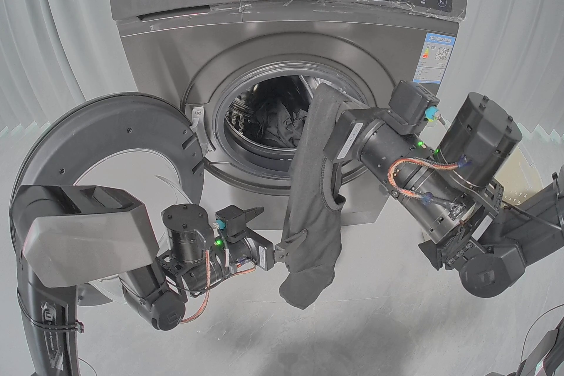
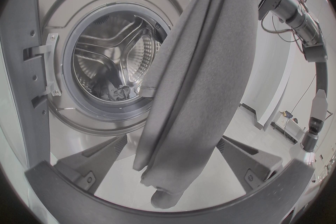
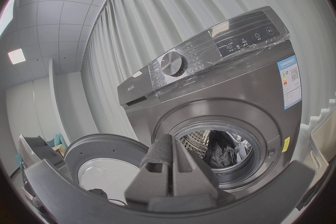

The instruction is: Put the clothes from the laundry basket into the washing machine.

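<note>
right gripper [image 3: 172,154] pinches garment [image 1: 311,201] at drum [image 2: 105,56] mouth (door [image 1: 106,130] open); left gripper [image 2: 171,144] spread.

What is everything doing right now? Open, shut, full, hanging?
Washing machine door, swung wide open.
Drum, holding dark clothes already.
Grey garment, hanging down before the opening, not inside yet.
Right gripper, shut on the grey garment's top.
Left gripper, open beside the garment's lower part.

Arms are black cylinders; right arm [image 1: 388,151] has braided orange cable loops with blue connectors and green LEDs. Left arm [image 1: 187,230]: same orange cable, green LED, pale grey cover plate. Fingers [image 2: 94,161] are dark grey ribbed wedges, screw-fastened.
</note>
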Motion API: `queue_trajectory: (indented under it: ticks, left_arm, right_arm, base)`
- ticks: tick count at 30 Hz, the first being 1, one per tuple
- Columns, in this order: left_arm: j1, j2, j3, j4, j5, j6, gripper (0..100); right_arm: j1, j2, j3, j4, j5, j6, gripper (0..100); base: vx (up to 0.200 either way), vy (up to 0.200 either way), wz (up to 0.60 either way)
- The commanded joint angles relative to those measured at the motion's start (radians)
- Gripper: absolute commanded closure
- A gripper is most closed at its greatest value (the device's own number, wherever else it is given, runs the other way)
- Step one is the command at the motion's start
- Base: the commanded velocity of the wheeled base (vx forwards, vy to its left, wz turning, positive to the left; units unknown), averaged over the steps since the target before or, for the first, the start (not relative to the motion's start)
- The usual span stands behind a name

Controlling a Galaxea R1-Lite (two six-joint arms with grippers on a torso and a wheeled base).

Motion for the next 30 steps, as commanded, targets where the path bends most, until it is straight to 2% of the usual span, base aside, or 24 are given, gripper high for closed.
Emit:
queue_trajectory:
  ticks: [1,9,13,20,23,24,28,30]
  left_arm:
    - [0.000,0.046,-0.037,0.004,-0.002,-0.002,0]
    - [-0.021,0.069,-0.051,0.005,-0.067,-0.008,0]
    - [-0.030,0.090,-0.079,0.007,-0.070,-0.006,0]
    - [-0.021,0.167,-0.183,0.031,-0.048,-0.002,0]
    - [-0.007,0.202,-0.223,0.031,0.002,0.003,0]
    - [-0.004,0.208,-0.232,0.031,0.022,0.006,100]
    - [0.025,0.214,-0.290,0.039,0.094,0.014,100]
    - [0.048,0.208,-0.307,0.039,0.108,0.012,100]
  right_arm:
    - [0.008,-0.006,-0.001,-0.001,0.000,0.000,100]
    - [0.006,-0.002,-0.001,-0.002,0.000,0.000,100]
    - [0.006,-0.003,0.000,-0.002,0.000,-0.002,100]
    - [0.006,-0.006,0.013,-0.015,0.000,-0.023,100]
    - [0.005,-0.009,0.013,-0.015,0.000,-0.023,100]
    - [0.002,-0.011,0.013,-0.016,0.000,-0.023,100]
    - [-0.009,-0.021,0.036,-0.021,0.002,-0.023,100]
    - [-0.010,-0.048,0.078,-0.021,0.008,-0.022,100]
  base:
    - [0.000,0.000,0.00]
    - [0.000,0.000,0.00]
    - [0.000,0.000,0.00]
    - [0.000,0.000,0.00]
    - [0.000,0.000,0.00]
    - [0.000,0.000,0.00]
    - [0.000,0.000,0.00]
    - [0.000,0.000,0.00]
